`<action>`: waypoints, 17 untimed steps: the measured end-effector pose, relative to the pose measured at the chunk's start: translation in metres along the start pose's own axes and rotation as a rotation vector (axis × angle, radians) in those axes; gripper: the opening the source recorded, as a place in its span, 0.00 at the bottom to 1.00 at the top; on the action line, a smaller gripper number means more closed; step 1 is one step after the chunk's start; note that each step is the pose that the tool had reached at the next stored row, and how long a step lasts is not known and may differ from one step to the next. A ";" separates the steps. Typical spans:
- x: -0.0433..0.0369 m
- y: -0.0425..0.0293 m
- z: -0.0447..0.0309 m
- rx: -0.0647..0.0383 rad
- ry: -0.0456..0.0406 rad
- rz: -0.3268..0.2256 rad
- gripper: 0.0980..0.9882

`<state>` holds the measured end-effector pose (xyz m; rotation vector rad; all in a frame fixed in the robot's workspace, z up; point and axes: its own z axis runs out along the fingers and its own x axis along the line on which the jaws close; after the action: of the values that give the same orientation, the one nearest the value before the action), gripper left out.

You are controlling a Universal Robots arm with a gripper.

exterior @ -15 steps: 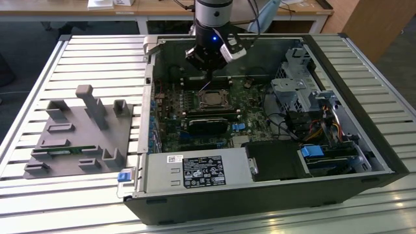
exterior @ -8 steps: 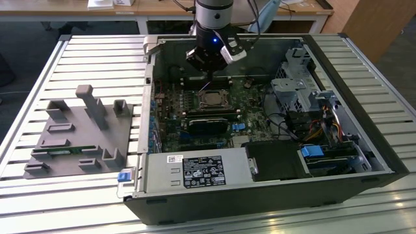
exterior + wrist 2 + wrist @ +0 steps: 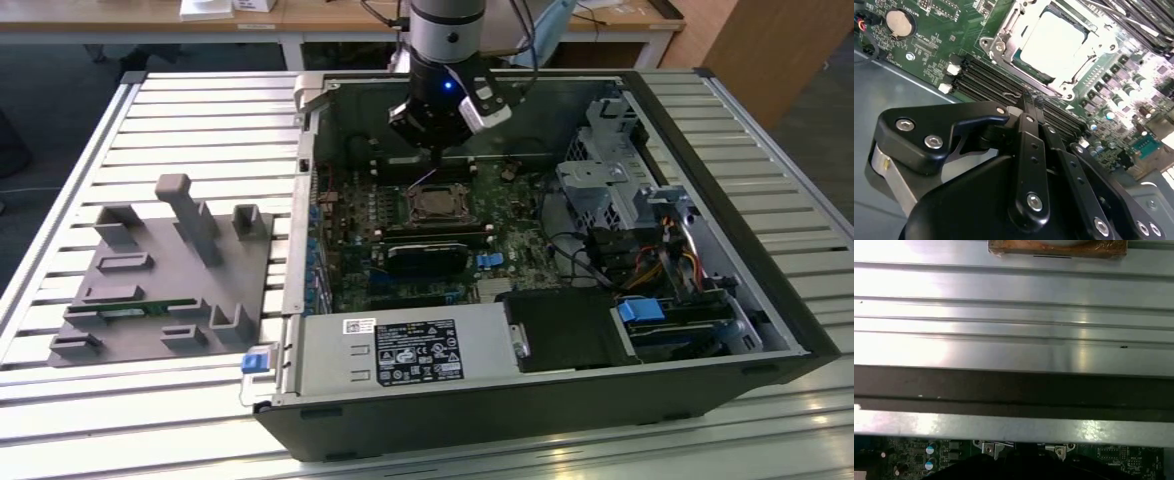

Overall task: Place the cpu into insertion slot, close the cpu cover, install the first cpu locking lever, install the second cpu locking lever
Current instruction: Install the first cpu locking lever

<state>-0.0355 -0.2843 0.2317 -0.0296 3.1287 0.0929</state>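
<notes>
Gripper (image 3: 1030, 100): clenched, black fingertips pressed together in the second wrist view, nothing between them. Poised over the memory slots (image 3: 984, 82), just beside the edge of the socket, apparently not touching the board. Seen in the exterior view as gripper (image 3: 434, 148) low inside the open computer case (image 3: 747, 300), close to its far wall.

Just beyond the fingertips: the cpu (image 3: 1054, 42), dull silver top facing up, seated flat in the insertion slot (image 3: 434, 205). Around it, the cpu cover (image 3: 1024, 67), down over the chip as far as can be judged, square window framing the metal top. Thin wire beside the fingertips, possibly a locking lever; latched or free, cannot tell.

Further out: green motherboard (image 3: 934, 45) with a coin cell battery (image 3: 898, 22). Outside the case, on the exterior view's left, a grey fixture (image 3: 160, 270) on the slatted table (image 3: 80, 150).

Likely risks, judged from this pose:
- Missing the thin lever wire with closed fingertips and sliding off onto the memory slots or nearby small components, through slight misalignment.
- Pushing a lever down without tucking it under its hook, leaving the cover springing up.
- Pressing on an unevenly seated cover, loading the chip and the pins beneath.
- Knocking the gripper body against the case wall, given the tight clearance.
</notes>
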 end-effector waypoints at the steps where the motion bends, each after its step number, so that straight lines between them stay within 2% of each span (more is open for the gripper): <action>1: -0.0013 0.0001 0.0013 0.000 -0.0001 0.000 0.01; 17: -0.0131 0.0004 0.0185 0.001 0.0000 0.000 0.01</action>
<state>-0.0222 -0.2825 0.2134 -0.0298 3.1288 0.0913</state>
